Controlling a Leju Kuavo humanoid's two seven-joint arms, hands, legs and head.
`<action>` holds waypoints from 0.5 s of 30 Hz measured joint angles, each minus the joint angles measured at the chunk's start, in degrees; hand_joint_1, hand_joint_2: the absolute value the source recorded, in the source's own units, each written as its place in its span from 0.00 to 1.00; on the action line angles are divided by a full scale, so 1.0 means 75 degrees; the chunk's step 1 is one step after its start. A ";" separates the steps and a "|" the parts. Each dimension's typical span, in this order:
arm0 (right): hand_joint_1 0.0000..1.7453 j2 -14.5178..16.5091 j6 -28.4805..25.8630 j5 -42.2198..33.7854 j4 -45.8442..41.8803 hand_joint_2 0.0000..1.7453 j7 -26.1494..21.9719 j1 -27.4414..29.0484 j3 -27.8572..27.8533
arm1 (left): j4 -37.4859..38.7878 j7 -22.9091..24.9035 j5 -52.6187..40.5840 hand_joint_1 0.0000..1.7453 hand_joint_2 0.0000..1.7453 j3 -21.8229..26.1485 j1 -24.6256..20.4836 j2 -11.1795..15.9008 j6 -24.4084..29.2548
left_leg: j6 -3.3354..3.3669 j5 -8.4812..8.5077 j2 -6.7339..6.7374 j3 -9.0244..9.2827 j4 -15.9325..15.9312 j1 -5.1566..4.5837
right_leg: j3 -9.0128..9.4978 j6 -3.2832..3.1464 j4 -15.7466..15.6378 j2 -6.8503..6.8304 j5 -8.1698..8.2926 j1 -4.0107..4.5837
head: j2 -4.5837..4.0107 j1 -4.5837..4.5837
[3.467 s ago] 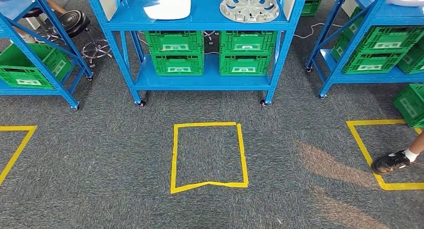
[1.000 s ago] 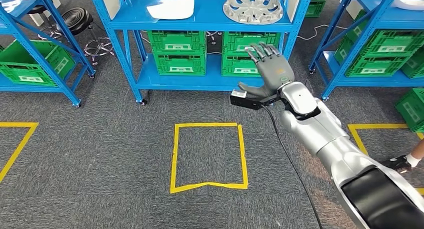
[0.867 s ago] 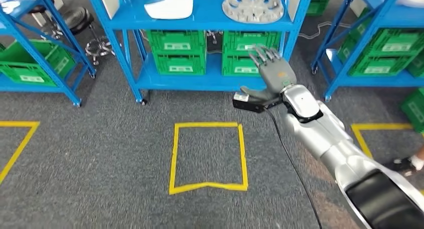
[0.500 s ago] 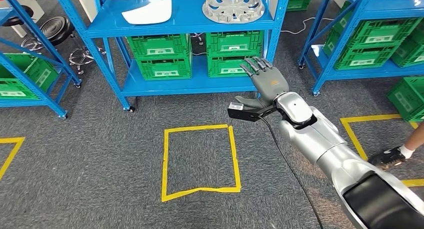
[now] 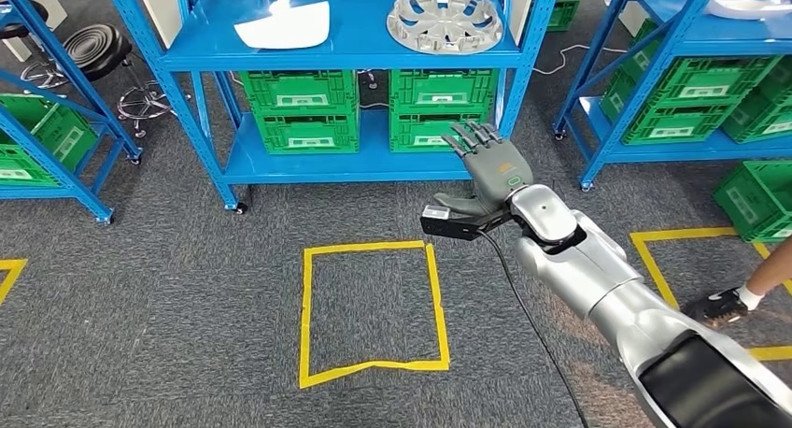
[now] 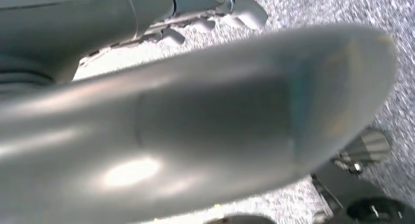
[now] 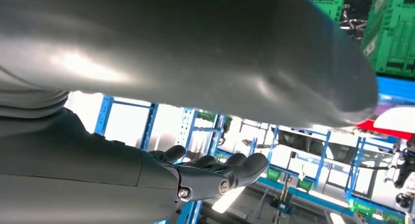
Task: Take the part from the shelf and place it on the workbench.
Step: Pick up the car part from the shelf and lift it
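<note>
Right robot hand point(image 5: 492, 171) is up in front of the shelf point(image 5: 360, 45), fingers spread and holding nothing, palm roughly facing the rack, which looks to me like it's being raised for a reach rather than parked. It's slightly higher than the top board for now.

That top board is where the part sits: the silver hubcap point(image 5: 445, 19) lies flat toward the right end, nothing touching it. My guess is that's the target, since the robot hand is lined up with that side, though a white panel point(image 5: 283, 24) lies flat at the left end of the same board and could equally be "the part".

Left robot hand: can't tell its state, the wrist camera is mostly blurry arm shell.

A yellow tape square point(image 5: 372, 302) on the carpet sits right in front of the shelf, probably a standing mark. Somebody's shoe point(image 5: 717, 306) is at the right edge, well apart from the arm.
</note>
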 joint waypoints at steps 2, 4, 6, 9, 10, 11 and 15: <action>0.00 0.0010 0.0009 0.0000 0.0000 0.00 0.0000 -0.0011 0.0008 | 0.0004 0.0008 0.0000 0.00 0.00 0.0001 -0.0006 -0.0012 0.0000 | -0.0050 -0.0133 0.0002 0.0126 0.0005 -0.0011 | 0.0419 -0.0057 -0.1003 -0.0050 0.0511 0.0027 | 0.0000 0.0000; 0.00 0.0034 0.0017 0.0000 0.0000 0.00 0.0002 -0.0005 0.0014 | 0.0007 0.0015 0.0000 0.00 0.00 0.0002 -0.0013 -0.0017 0.0002 | -0.0134 -0.0227 0.0005 0.0184 -0.0018 -0.0025 | 0.0663 -0.0143 -0.1469 -0.0076 0.0537 0.0072 | 0.0000 -0.0005; 0.00 0.0058 0.0013 0.0000 -0.0002 0.00 0.0007 0.0014 0.0022 | 0.0004 0.0020 0.0000 0.00 0.00 0.0004 -0.0016 -0.0015 0.0005 | -0.0226 -0.0289 0.0023 0.0251 -0.0065 -0.0029 | 0.0722 -0.0236 -0.1520 -0.0046 0.0436 0.0085 | 0.0001 -0.0008; 0.00 0.0075 -0.0006 0.0005 -0.0025 0.00 0.0018 0.0023 0.0028 | -0.0010 0.0021 -0.0006 0.00 0.00 0.0004 -0.0030 -0.0017 0.0012 | -0.0346 -0.0472 0.0036 0.0067 0.0417 -0.0015 | 0.0935 -0.0377 -0.1599 -0.0019 0.0301 0.0024 | 0.0001 -0.0040; 0.00 0.0082 -0.0008 0.0007 -0.0031 0.00 0.0018 0.0031 0.0031 | -0.0011 0.0025 -0.0010 0.00 0.00 0.0004 -0.0031 -0.0021 0.0015 | -0.0384 -0.0608 0.0033 -0.0232 0.0919 -0.0002 | 0.1022 -0.0415 -0.1609 -0.0022 0.0227 0.0017 | 0.0001 -0.0052; 0.00 0.0085 -0.0007 0.0008 -0.0031 0.00 0.0020 0.0050 0.0035 | -0.0009 0.0036 -0.0017 0.00 0.00 0.0004 -0.0028 -0.0026 0.0015 | -0.0420 -0.0755 0.0032 -0.0618 0.1503 0.0005 | 0.1108 -0.0441 -0.1611 -0.0022 0.0145 0.0014 | 0.0001 -0.0063; 0.00 0.0087 0.0003 0.0009 -0.0035 0.00 0.0041 0.0184 0.0054 | 0.0003 0.0072 -0.0080 0.00 0.00 0.0004 0.0017 -0.0020 0.0019 | -0.0464 -0.0117 0.0034 -0.1465 0.1971 0.0022 | 0.1593 -0.0402 -0.1611 0.0020 -0.0245 -0.0008 | 0.0000 -0.0061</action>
